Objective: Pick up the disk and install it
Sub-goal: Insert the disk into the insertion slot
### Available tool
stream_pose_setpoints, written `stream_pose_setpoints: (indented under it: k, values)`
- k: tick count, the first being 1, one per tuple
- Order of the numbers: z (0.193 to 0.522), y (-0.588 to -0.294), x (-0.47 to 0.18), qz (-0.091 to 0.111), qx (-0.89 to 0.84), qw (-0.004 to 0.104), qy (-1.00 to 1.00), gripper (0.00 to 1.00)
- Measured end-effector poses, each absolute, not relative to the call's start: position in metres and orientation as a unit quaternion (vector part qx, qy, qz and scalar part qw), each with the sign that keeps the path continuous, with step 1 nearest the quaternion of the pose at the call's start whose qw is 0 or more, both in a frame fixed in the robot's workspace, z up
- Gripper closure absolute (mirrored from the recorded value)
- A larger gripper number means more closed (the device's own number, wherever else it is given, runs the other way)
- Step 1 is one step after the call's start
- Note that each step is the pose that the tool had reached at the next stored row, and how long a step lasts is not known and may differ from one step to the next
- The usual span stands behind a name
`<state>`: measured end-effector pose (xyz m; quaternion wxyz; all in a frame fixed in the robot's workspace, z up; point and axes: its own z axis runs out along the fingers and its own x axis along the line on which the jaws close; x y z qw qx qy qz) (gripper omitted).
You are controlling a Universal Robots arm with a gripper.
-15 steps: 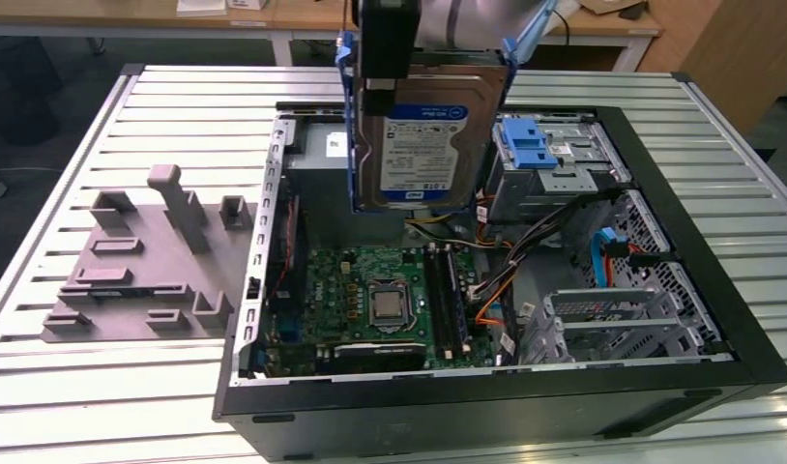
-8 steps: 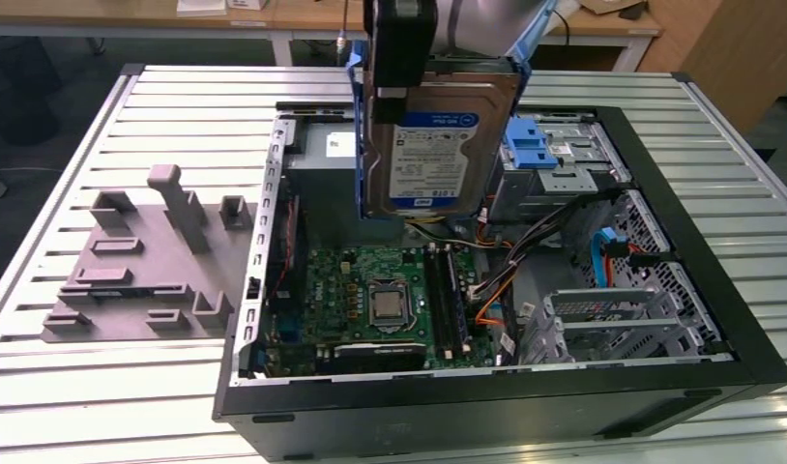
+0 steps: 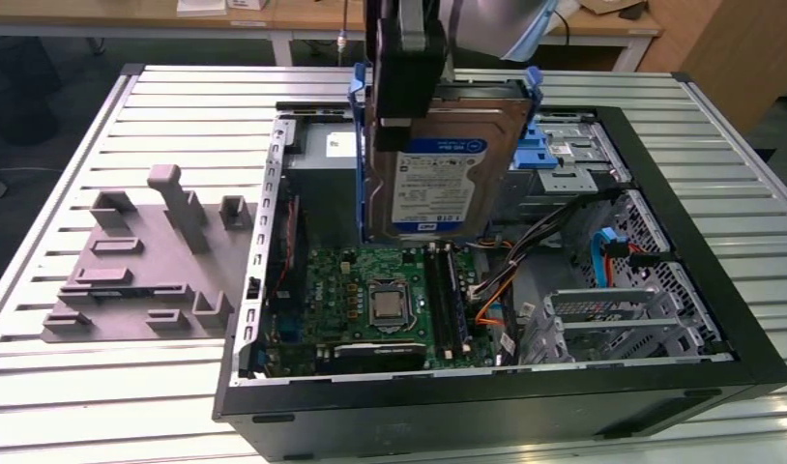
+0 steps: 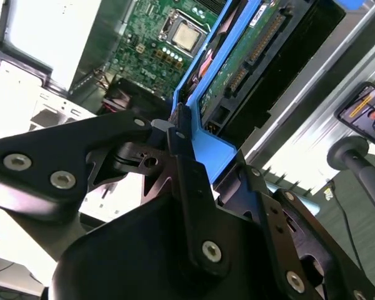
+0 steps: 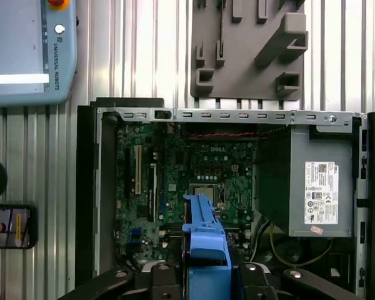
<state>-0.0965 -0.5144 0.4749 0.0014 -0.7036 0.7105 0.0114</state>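
**Grip state.** The gripper (image 3: 404, 111) holds the disk (image 3: 439, 184) on edge, its label toward the exterior view. In the second wrist view the fingers (image 4: 190, 187) are clenched on the blue carrier (image 4: 214, 153) that frames the disk (image 4: 253, 53). The jaws press the carrier's end rail from both sides. The disk extends straight down from the fingertips and hangs free.

**Container beneath the fingers.** The open computer case (image 3: 497, 406) lies directly below. Its contents:
- A green motherboard (image 3: 355, 300), with its processor socket (image 3: 389, 306) just under the disk's lower edge.
- A grey power supply box (image 5: 319, 187), off to one side of the fingers in the first wrist view.
- A metal drive cage (image 3: 568, 159) with blue latches, just beside the held disk on the exterior view's right.
- Orange and black cables, lower than the fingers and near the cage.

**Outside the case.** The case rests on a slatted table (image 3: 97, 406). A grey fixture plate (image 3: 123, 290) lies well apart from the fingers, on the exterior view's left.
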Motion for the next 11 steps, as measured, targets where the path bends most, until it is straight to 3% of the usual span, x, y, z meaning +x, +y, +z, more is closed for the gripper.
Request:
stream_pose_setpoints:
  k: [11]
  values:
    - [0.474, -0.518, -0.078, 0.011, -0.704, 0.001, 0.71, 0.64]
